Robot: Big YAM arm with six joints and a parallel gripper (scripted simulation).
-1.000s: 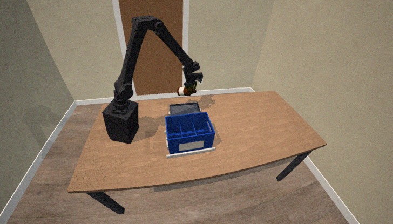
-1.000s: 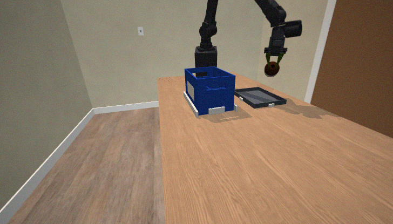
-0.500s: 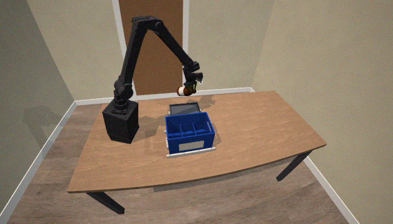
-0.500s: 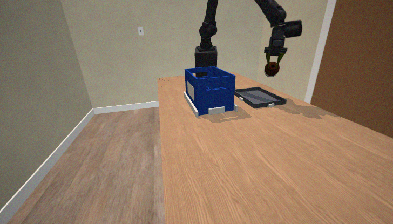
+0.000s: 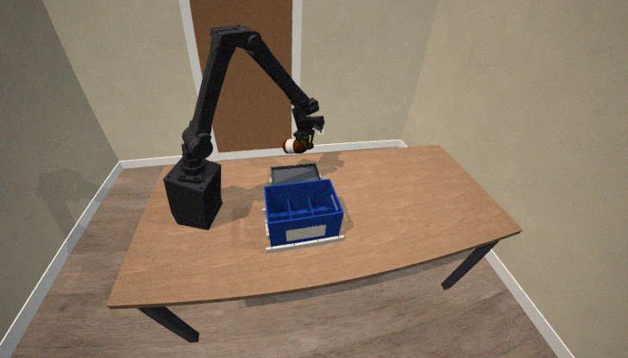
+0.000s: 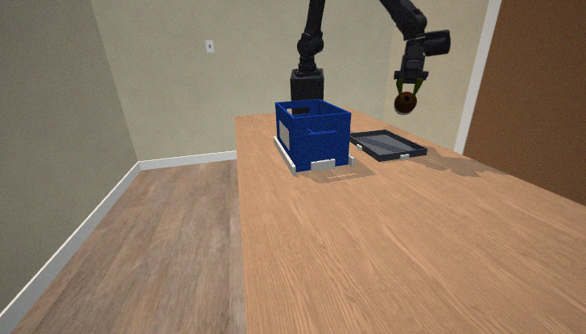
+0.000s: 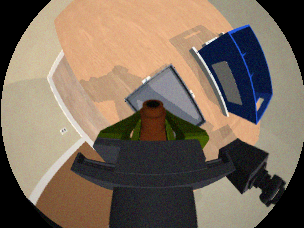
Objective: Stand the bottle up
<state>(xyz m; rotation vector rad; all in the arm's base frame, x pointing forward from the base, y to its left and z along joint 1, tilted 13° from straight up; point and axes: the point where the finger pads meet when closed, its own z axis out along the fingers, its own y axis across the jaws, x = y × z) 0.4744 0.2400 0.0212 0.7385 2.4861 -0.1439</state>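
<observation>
My gripper (image 5: pixel 305 141) (image 6: pixel 406 94) (image 7: pixel 153 113) is shut on the brown bottle (image 5: pixel 289 146) (image 6: pixel 405 102) (image 7: pixel 153 116) near its neck. The bottle hangs in the air, well above the tray's height, lying close to level. In the top view its white-labelled body points left and its neck right; the wrist view shows the neck's open end between the green fingers, with the body hidden. The dark grey tray (image 5: pixel 292 175) (image 6: pixel 386 157) (image 7: pixel 170 92) lies flat on the table, with nothing seen on it.
The blue crate (image 5: pixel 303 187) (image 6: pixel 322 146) (image 7: pixel 239 55) with inner dividers stands beside the tray, taller than it, and hides the tray's near edge in the top view. White strips (image 5: pixel 305 243) (image 6: pixel 323 164) lie along the crate's foot. The arm's black base (image 5: pixel 191 203) (image 6: pixel 307 85) (image 7: pixel 244 162) stands left of both.
</observation>
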